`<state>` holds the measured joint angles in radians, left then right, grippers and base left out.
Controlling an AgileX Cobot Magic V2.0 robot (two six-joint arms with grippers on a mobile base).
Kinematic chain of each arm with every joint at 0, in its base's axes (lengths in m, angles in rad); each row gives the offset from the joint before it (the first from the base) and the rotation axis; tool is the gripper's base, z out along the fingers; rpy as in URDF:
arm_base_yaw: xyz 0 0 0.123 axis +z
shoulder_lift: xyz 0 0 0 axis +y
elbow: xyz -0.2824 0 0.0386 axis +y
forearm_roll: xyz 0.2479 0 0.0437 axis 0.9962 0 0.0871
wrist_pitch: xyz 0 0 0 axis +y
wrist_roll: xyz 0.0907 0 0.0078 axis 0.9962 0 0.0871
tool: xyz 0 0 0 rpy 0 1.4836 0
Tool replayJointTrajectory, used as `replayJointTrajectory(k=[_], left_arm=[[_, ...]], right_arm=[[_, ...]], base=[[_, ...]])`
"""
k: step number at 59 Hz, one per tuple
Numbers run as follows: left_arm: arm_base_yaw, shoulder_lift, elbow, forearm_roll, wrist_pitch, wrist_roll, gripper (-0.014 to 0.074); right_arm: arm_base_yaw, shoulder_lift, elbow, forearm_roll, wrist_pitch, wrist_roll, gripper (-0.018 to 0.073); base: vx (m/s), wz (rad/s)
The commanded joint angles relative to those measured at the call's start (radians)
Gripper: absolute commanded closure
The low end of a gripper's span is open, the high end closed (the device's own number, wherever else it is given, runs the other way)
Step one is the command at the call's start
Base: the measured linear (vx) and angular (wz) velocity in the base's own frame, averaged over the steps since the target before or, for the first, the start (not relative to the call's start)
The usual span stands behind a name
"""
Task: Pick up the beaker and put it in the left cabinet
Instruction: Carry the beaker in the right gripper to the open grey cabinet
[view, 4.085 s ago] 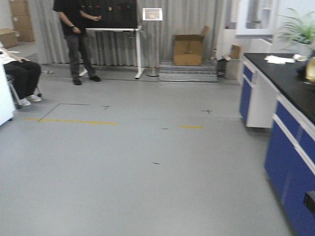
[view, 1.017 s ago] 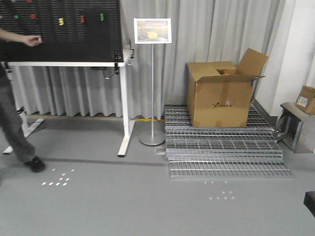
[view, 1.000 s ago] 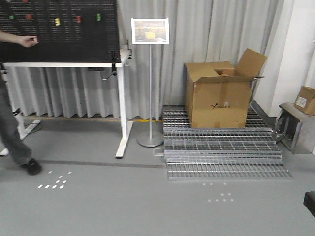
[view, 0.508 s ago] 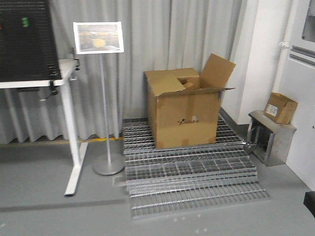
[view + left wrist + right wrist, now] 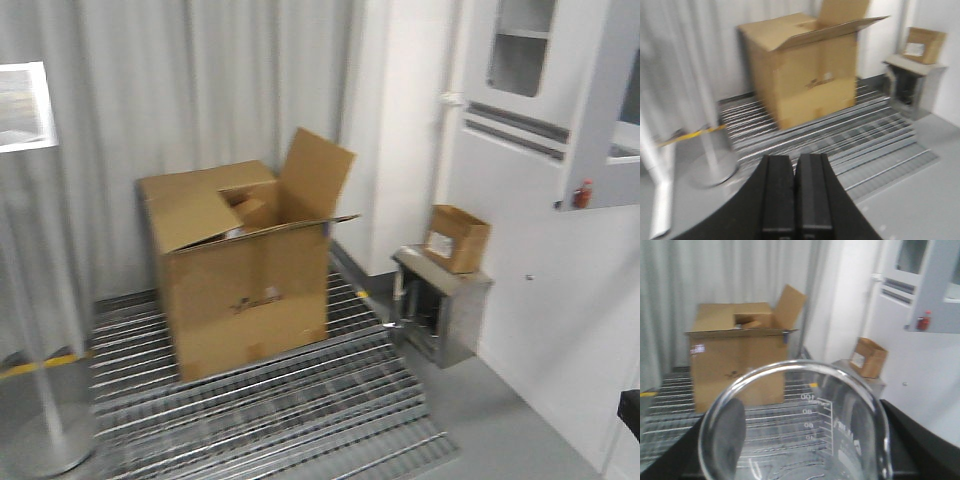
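The beaker point(image 5: 837, 437), clear glass with printed graduations up to 100, fills the lower part of the right wrist view, its round rim facing the camera. My right gripper point(image 5: 795, 455) is shut on it, with dark fingers point(image 5: 920, 440) on both sides of the glass. In the left wrist view my left gripper point(image 5: 795, 162) is shut with nothing in it, hanging above the grey floor. A pale grey-white cabinet front point(image 5: 560, 130) with a glazed door stands at the right. I cannot tell whether it is the left cabinet.
An open cardboard box point(image 5: 240, 280) stands on metal floor gratings point(image 5: 270, 400) before grey curtains. A small carton point(image 5: 458, 238) rests on a low steel stand point(image 5: 440, 305) by the white wall. A sign pole with a round base point(image 5: 712, 165) is at the left.
The front view has swung right: the black board, white table and person have left it, the cardboard box has slid left, and the white cabinet front has come in at the right.
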<state>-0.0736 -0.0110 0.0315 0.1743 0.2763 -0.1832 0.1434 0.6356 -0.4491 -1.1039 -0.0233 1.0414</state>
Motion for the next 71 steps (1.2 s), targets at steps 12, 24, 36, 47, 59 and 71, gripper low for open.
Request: replayJointTrajectory(k=[12,24,36,47,59,71], left_arm=[[0.000,-0.017,-0.016,0.000,-0.077,-0.004,0.0593],[0.000,-0.017,-0.016,0.000,-0.077,-0.004,0.0593],[0.000,-0.016,-0.016,0.000,-0.078,-0.004,0.0593],[0.000,-0.016,-0.016,0.000,-0.078,-0.004,0.0593],[0.000,-0.016,-0.016,0.000,-0.078,-0.004,0.0593],[0.000,-0.016,-0.016,0.000,-0.078,-0.004,0.0593]], right_arm=[[-0.004,-0.001,-0.031,-0.008,-0.021,0.004,0.0561],[-0.004,-0.001,-0.031,-0.008,-0.021,0.004,0.0561],[-0.004,0.005,-0.028,-0.008,-0.018,0.004,0.0561],[-0.004,0.008,-0.028,-0.008,-0.018,0.004,0.0561],[-0.004,0.008,-0.027,-0.008,-0.014,0.004,0.0561],[-0.004,0.008,-0.027,-0.008,-0.014,0.004,0.0561]], base=[[0.60,-0.75],[0.55,-0.84],[0.50,-0.75],[0.48,-0.67],[0.42,-0.68],[0.37,-0.63]])
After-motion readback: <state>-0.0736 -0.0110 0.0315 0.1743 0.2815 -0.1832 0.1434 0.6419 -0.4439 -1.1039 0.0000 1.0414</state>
